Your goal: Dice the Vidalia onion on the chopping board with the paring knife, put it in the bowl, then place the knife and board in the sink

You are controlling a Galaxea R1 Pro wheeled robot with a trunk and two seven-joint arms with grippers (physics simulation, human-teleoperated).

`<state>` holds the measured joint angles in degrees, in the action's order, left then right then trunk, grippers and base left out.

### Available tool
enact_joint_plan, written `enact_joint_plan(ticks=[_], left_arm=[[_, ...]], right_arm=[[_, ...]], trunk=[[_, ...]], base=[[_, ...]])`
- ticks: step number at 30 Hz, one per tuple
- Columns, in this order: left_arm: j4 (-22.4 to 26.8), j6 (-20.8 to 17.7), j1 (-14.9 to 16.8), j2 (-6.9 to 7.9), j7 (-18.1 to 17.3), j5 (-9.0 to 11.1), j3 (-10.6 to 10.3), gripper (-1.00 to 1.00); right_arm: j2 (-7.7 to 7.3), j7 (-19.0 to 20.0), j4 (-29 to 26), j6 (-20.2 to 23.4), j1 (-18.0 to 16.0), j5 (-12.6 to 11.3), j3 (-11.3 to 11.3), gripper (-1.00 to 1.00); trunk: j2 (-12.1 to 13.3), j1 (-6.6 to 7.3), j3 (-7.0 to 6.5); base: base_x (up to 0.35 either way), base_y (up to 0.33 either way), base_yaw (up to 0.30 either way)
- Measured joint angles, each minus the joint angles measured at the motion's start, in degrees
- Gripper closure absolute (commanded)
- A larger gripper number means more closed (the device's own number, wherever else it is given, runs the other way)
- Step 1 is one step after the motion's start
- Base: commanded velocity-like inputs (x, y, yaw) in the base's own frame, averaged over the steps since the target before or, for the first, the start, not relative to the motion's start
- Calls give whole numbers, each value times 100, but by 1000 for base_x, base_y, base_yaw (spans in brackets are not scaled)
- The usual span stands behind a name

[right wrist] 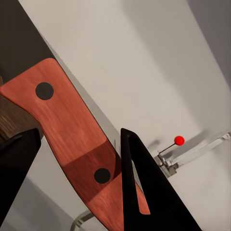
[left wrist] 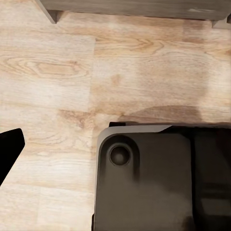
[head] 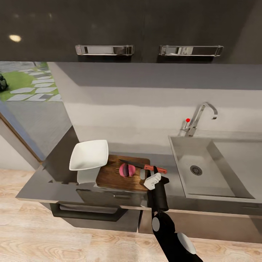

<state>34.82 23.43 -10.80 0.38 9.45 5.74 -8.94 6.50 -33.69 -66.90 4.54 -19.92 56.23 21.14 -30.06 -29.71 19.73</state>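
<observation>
The pink-magenta Vidalia onion (head: 126,170) sits on the dark wooden chopping board (head: 111,176) with a dark line across its middle. The paring knife (head: 140,166) lies over the board just behind the onion, blade pointing left. My right gripper (head: 156,171) is shut on its reddish-brown handle (right wrist: 72,130), which shows between the two black fingers (right wrist: 144,192). The white square bowl (head: 89,154) stands on the countertop (head: 47,182), touching the board's left end. The steel sink (head: 178,153) lies to the right, holding nothing. One fingertip of my left gripper (left wrist: 8,149) hangs over the wood floor.
A chrome tap (head: 200,114) with a red knob (head: 187,119) stands behind the sink against the grey wall. Dark upper cabinets with bar handles (head: 104,50) hang overhead. A drawer handle (head: 87,213) sits below the counter edge. My dark base (left wrist: 154,178) is under the left arm.
</observation>
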Motion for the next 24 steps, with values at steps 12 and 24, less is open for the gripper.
enact_joint_plan(ticks=[12, 24], left_arm=[[0, 0, -2, 0, 0, 0, 0, -100], [0, 0, 0, 0, 1, 0, 0, -100]], right_arm=[[0, 0, 2, 0, 0, 7, 0, 100], [0, -1, 8, 1, 0, 27, 1, 100]], trunk=[[0, 0, 0], [0, 0, 0]], base=[[0, 0, 0], [0, 0, 0]])
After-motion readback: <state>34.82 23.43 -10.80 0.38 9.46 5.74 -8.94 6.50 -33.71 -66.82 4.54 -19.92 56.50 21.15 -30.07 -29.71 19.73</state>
